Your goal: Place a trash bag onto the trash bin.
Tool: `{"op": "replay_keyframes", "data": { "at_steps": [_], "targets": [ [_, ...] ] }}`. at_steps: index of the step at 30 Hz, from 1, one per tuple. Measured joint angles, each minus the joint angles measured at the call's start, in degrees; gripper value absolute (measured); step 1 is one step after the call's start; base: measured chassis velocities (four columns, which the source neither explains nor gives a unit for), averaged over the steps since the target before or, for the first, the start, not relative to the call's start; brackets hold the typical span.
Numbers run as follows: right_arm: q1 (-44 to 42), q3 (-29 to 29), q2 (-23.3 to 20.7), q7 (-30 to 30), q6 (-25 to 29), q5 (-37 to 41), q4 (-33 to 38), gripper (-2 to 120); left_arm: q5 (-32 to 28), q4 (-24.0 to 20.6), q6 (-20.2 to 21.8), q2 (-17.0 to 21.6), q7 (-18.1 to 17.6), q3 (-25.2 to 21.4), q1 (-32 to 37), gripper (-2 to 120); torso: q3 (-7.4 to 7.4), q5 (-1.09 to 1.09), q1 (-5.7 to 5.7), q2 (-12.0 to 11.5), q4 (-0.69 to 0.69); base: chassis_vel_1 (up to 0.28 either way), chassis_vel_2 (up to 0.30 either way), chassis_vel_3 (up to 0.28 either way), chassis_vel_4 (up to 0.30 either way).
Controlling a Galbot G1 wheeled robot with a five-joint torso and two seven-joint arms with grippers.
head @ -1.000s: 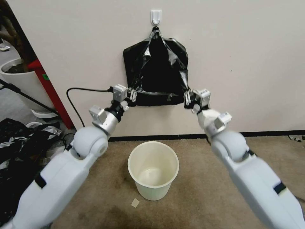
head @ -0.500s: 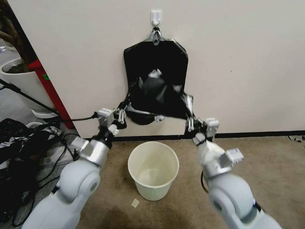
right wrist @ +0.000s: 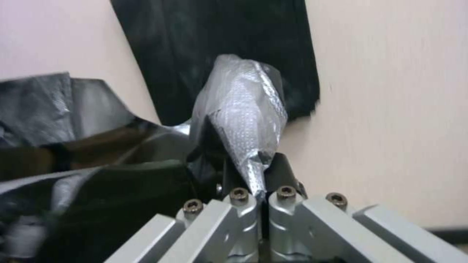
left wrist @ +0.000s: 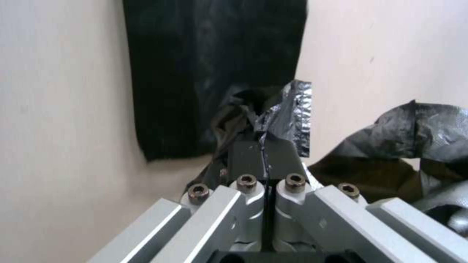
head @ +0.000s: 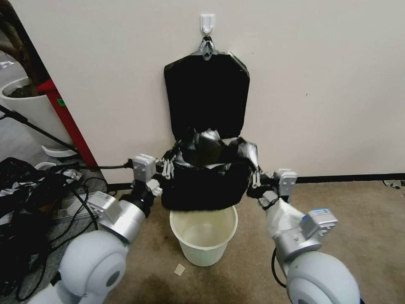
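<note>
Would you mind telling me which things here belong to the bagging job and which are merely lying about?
Part of the job:
- trash bag, stretched between both grippers
- trash bin, just below it
- left gripper, right gripper, jaws shut on the bag's edges

Lying about:
- black pack on the wall hook
- plant pot
- cable and fabric jumble
- paper scrap

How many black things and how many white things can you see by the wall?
Black: 2, the bag and the pack on the hook.
White: 3, the bin, the hook, the plant pot.
Total: 5
</note>
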Motion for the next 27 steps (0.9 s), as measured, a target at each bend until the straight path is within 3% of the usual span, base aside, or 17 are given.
{"op": "replay_keyframes", "data": {
  "at_steps": [7, 15, 20, 27],
  "targets": [
    [0.0, -0.8, 0.9, 0.2, 2.7, -1.9, -5.6, 0, 4.2, 5.1, -3.3, -2.5, 1.0, 1.7, 2.6, 0, 0.0, 0.0, 0.0, 0.0, 0.01, 0.0, 0.0, 0.0, 0.0],
    [-2.1, -1.2, 2.5, 0.1, 10.6, -10.5, -13.2, 0, 8.3, 14.1, -12.7, -5.6, 5.2, 4.0, 5.4, 0, 0.0, 0.0, 0.0, 0.0, 0.0, 0.0, 0.0, 0.0, 0.0],
    [-4.3, -3.0, 3.2, 0.0, 14.1, -13.6, -16.6, 0, 9.5, 16.7, -14.2, -5.9, 6.8, 5.1, 6.2, 0, 0.0, 0.0, 0.0, 0.0, 0.0, 0.0, 0.0, 0.0, 0.0],
    [-6.1, -6.4, 3.1, 1.8, 14.7, -13.7, -18.6, 0, 12.5, 18.7, -12.7, -4.0, 5.9, 8.3, 8.3, 0, 0.0, 0.0, 0.0, 0.0, 0.0, 0.0, 0.0, 0.0, 0.0]
  ]
}}
